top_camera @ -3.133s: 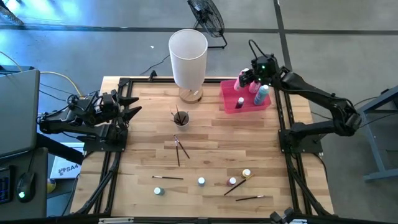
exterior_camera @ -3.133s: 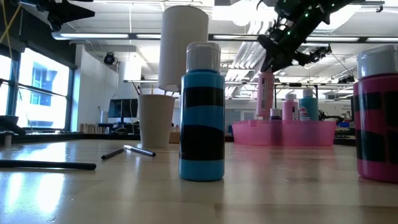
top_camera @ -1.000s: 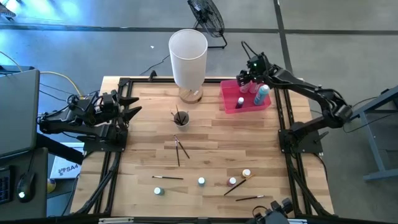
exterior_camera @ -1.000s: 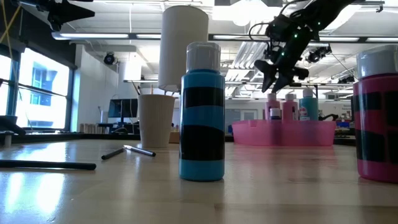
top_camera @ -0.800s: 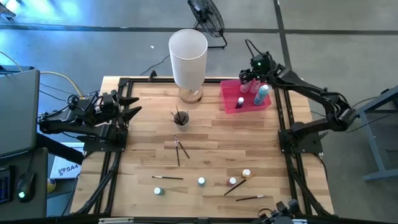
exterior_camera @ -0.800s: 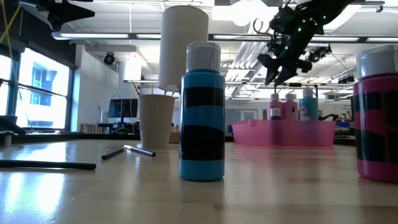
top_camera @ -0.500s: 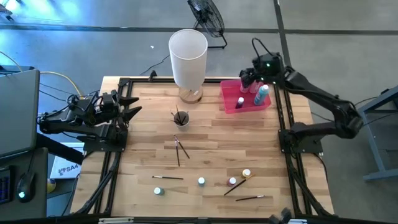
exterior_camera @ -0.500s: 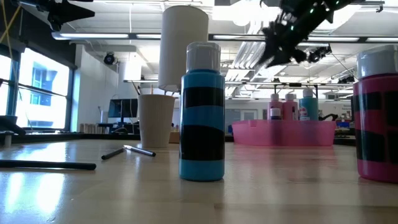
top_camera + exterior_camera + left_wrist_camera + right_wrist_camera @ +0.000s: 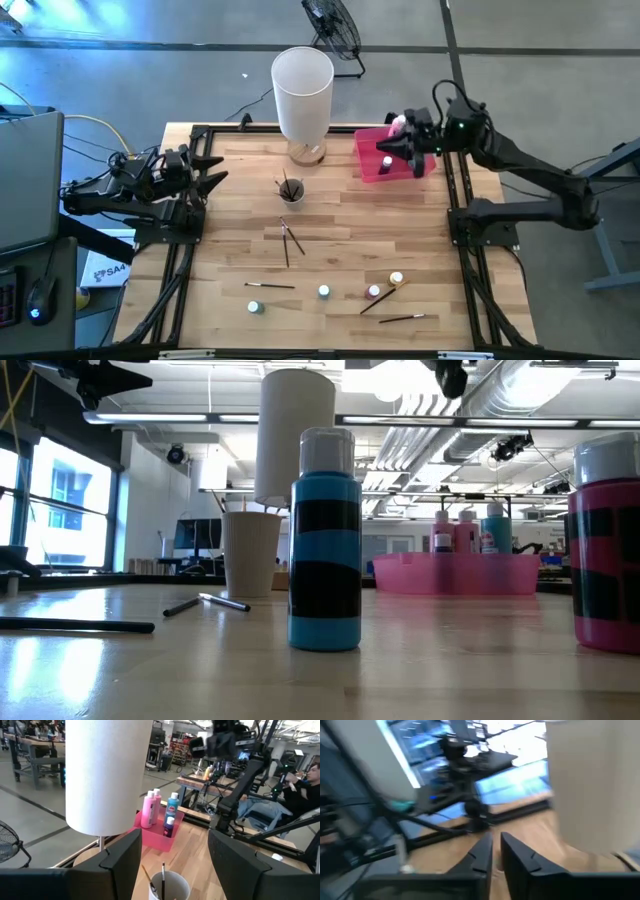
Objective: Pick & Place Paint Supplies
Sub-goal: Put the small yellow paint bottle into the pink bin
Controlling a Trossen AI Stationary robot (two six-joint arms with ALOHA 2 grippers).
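Up and away swings the right hand (image 9: 398, 146), off the bottles and now above the pink tray's (image 9: 372, 173) near edge, fingers (image 9: 481, 856) pressed nearly together and holding nothing. Three tall paint bottles (image 9: 150, 809) stand in that tray. Small bottles (image 9: 324, 291) and brushes (image 9: 271, 286) lie scattered on the table (image 9: 240, 220). Left hand (image 9: 214, 170) waits at the table's left edge, fingers spread.
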